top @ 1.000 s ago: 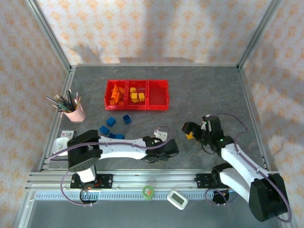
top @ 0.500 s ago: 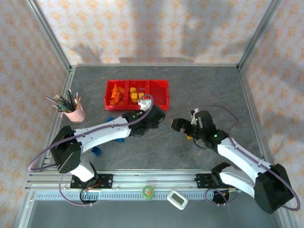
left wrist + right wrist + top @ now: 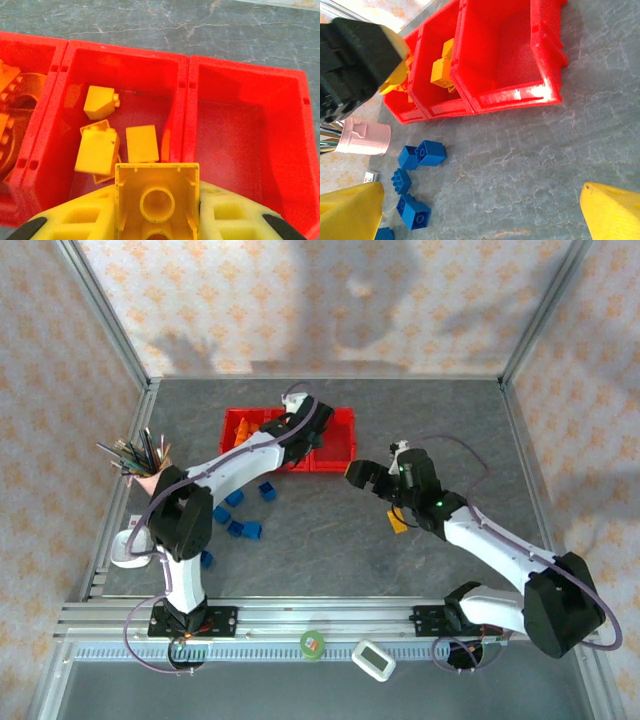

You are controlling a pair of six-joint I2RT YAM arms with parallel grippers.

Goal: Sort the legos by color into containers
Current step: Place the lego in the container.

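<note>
Hovering over the middle bin (image 3: pixel 125 54), your left gripper (image 3: pixel 157 216) clamps a yellow brick (image 3: pixel 156 197). Orange bricks (image 3: pixel 12 95) sit binned left of it; no blue binned yet. Blue bricks (image 3: pixel 422 154) and one orange piece (image 3: pixel 398 523) wait on the table (image 3: pixel 520 165). Your right gripper (image 3: pixel 362 477) gapes, empty.

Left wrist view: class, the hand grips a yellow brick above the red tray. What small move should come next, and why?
Probably nudge the left hand toward the centre of the middle bin, then release: its yellow brick hangs by that bin's wall, and the other yellow bricks lie there.
</note>
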